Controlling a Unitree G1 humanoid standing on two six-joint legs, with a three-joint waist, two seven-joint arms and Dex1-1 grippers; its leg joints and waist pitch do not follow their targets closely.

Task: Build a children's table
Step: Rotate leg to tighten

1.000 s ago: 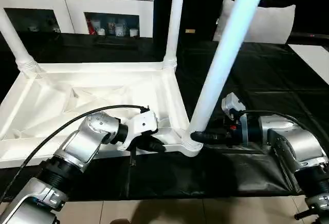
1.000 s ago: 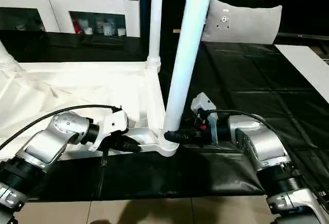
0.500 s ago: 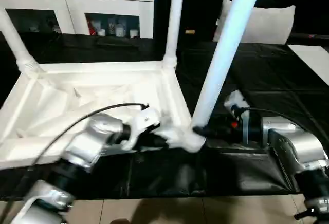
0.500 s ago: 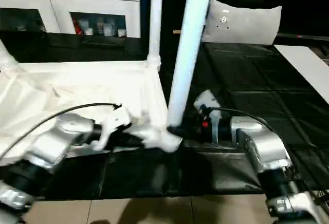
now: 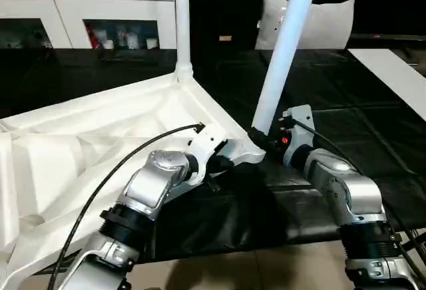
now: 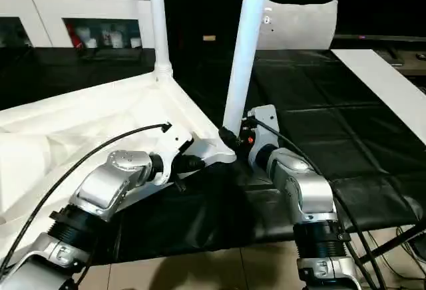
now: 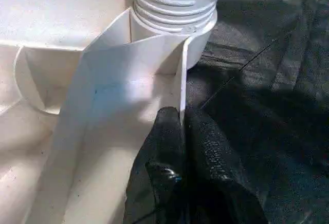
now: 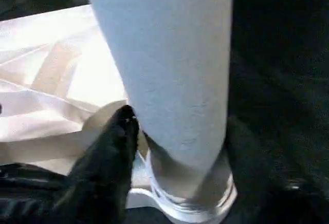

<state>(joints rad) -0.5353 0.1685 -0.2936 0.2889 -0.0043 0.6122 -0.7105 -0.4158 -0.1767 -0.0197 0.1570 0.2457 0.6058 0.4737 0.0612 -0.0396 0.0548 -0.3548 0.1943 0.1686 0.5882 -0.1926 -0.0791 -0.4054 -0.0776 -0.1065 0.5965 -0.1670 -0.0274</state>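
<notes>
The children's table top (image 5: 100, 137) lies upside down on the black cloth, ribbed underside up. Two white legs stand in its sockets: a far leg (image 5: 181, 24) and a near leg (image 5: 283, 50) in the near right corner socket (image 5: 249, 151). My left gripper (image 7: 180, 118) is shut on the thin upright rim (image 7: 182, 75) just beside that socket. My right gripper (image 5: 259, 137) straddles the base of the near leg (image 8: 169, 54). Its fingers (image 8: 115, 152) stand on either side with a thin gap showing, open.
A white pillow (image 5: 326, 20) leans at the back right. White glass-door cabinets (image 5: 100, 24) line the back wall. A white board (image 5: 393, 70) lies at the right edge. The black cloth (image 5: 346, 110) covers the work table, with tiles (image 5: 266, 270) near my feet.
The table top has swung round on the cloth, and its near right corner has moved away from me together with both grippers. The view has also shifted.
</notes>
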